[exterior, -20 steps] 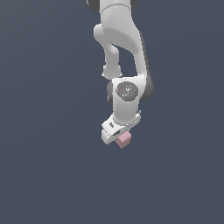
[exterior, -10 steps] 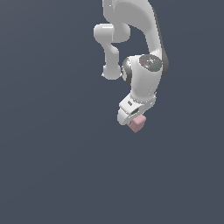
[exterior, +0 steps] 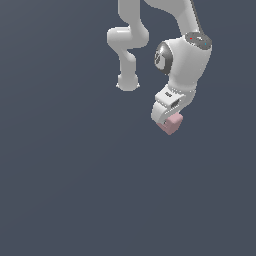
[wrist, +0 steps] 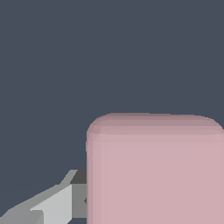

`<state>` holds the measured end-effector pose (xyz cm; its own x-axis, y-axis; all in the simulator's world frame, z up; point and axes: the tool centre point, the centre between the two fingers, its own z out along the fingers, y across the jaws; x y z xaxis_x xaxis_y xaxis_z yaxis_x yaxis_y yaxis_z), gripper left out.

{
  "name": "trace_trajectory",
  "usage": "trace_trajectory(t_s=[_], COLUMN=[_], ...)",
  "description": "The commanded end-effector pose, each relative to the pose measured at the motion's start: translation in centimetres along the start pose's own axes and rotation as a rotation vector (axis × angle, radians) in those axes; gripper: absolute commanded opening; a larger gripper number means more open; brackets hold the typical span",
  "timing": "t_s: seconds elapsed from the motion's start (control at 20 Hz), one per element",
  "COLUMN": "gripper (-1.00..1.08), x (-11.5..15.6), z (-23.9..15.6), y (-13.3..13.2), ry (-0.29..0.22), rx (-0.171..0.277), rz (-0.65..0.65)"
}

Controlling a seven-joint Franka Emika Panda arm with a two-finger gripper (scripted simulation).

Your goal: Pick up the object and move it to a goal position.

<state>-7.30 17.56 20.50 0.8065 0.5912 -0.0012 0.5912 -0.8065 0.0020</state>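
Observation:
The pale pink block (exterior: 171, 124) hangs at the tip of my white gripper (exterior: 166, 120), above the middle of the exterior view and toward its right. The gripper is shut on the block and carries it in the air. In the wrist view the block (wrist: 155, 170) fills much of the picture, with one grey-white finger (wrist: 57, 203) pressed against its side. The other finger is hidden behind the block.
The white arm (exterior: 185, 55) reaches down from the top of the exterior view, and its base link (exterior: 127, 45) stands further to the exterior view's left. Behind everything lies a plain dark grey-blue surface (exterior: 65, 175).
The gripper has carried the pink block upward and toward the exterior view's right. The wrist has swung with it. The grip on the block has stayed the same.

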Motion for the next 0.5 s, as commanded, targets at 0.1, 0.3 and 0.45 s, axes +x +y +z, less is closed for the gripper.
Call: trace_trajectory(t_s=[0.1,0.3,0.45], gripper=[-1.00,-1.00,-1.00], x=[-0.1,-0.1,0.0], z=[-1.6,-2.2,-2.3], y=[-2.3,-3.2,-3.2], ry=[0.000,0.000,0.001], rx=[0.000,0.001,0.002], rz=[0.001,0.001,0.002])
